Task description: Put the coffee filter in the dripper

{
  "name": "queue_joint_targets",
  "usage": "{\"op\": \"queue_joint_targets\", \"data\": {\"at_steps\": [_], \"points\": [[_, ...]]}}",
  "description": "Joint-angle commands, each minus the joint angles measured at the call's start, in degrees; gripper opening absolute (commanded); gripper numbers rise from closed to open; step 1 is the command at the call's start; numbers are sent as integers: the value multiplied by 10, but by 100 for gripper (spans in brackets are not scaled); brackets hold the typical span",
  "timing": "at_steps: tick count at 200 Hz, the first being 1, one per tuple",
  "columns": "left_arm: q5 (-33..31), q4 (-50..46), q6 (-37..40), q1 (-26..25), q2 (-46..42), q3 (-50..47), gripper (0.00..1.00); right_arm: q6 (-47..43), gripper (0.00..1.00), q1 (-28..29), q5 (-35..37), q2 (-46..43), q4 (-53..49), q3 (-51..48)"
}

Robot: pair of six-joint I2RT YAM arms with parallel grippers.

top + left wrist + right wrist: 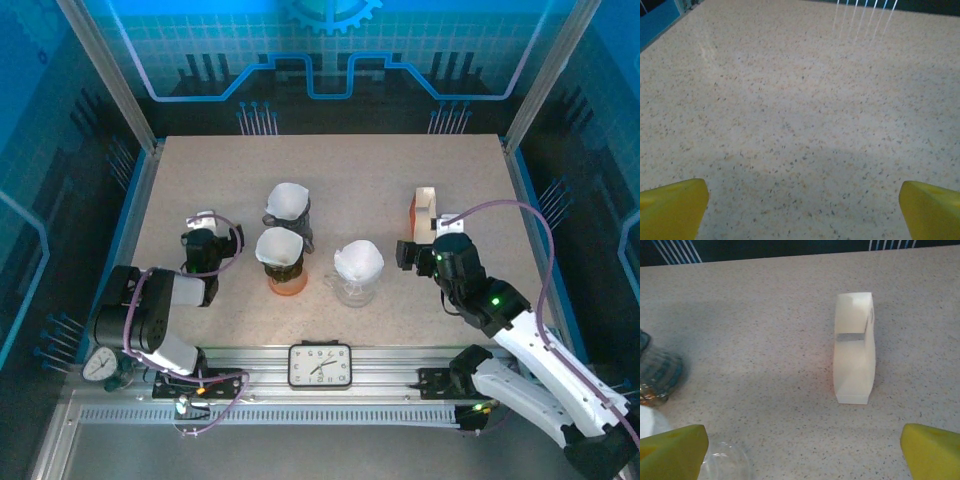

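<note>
A white coffee filter (358, 259) sits in the clear glass dripper (355, 290) at the table's middle. Two more white filters sit in the orange dripper (287, 281) and the dark dripper (299, 222). My right gripper (408, 252) hovers just right of the glass dripper, open, with nothing between its yellow fingertips (675, 450). In the right wrist view the glass dripper's rim (727, 462) shows at the bottom left. My left gripper (203, 222) stands open over bare table at the left, its yellow fingertips (672, 207) wide apart.
A white and orange filter holder (425, 212) stands at the right, straight ahead of my right gripper (802, 452) as a white box (855, 352). A clock (320, 364) lies on the front rail. Metal frame posts bound the table.
</note>
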Motion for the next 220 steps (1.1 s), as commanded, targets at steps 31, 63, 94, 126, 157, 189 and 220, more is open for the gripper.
{"op": "queue_joint_targets", "data": {"at_steps": [31,63,94,126,157,189,220], "points": [[0,46,20,-5,4,7,99,6,100,-72,23,54,46,-13],[-1,49,21,-6,5,8,99,-19,100,-107,31,98,116,-43],[-1,48,21,-6,5,8,99,-77,100,-127,42,110,254,-109],[-1,48,21,-6,5,8,99,-199,100,-132,29,151,428,-160],[-2,47,21,-6,5,8,99,-290,100,-139,13,239,649,-216],[-4,46,21,-8,5,8,99,-338,100,-145,11,364,759,-215],[-4,46,21,-9,5,9,99,-357,100,-159,-13,435,839,-203]]}}
